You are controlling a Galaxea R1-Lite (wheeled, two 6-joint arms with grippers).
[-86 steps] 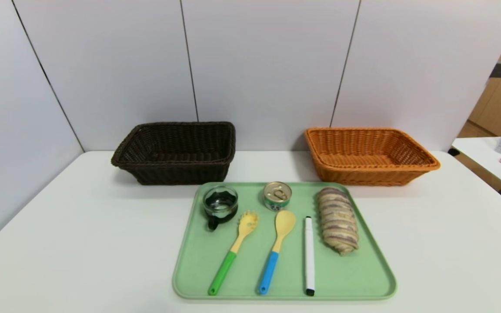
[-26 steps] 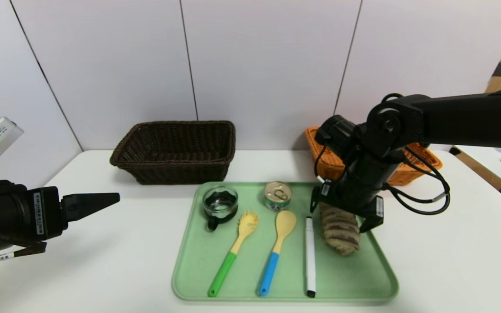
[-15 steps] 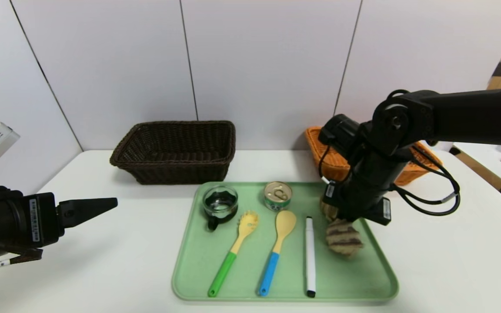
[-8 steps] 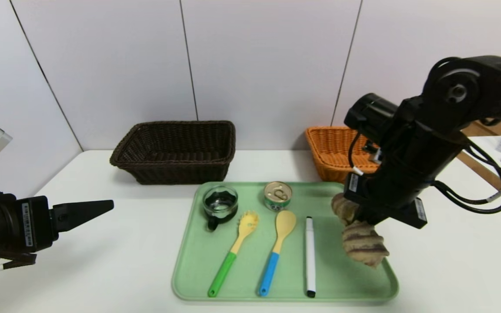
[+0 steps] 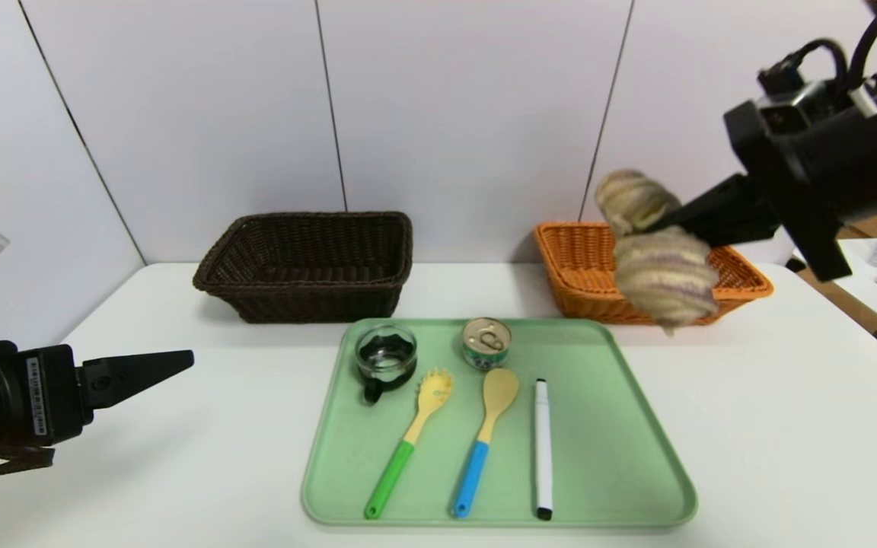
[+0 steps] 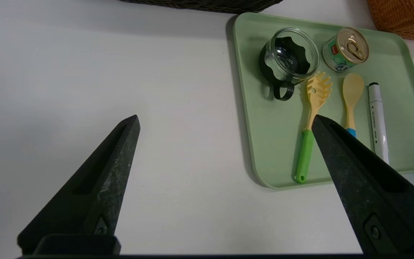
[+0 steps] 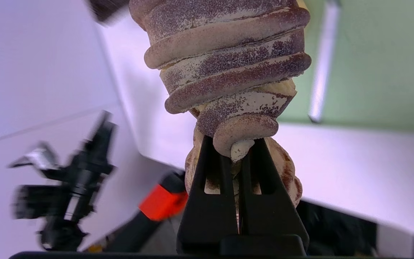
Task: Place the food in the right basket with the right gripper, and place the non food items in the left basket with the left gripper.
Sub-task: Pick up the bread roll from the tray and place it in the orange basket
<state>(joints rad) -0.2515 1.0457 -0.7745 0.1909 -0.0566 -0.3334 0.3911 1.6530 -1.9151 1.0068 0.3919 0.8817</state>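
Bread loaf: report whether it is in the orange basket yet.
Not yet. The bread loaf hangs in the right gripper, in front of the orange basket.

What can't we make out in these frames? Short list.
- Orange basket floor: head view, hidden by the lifted bread loaf and the right gripper.
- Dark basket: left wrist view, cut off by the frame edge.
- Marker tip, blue spoon handle: left wrist view, behind a left gripper finger.
- Tin label text: too small.
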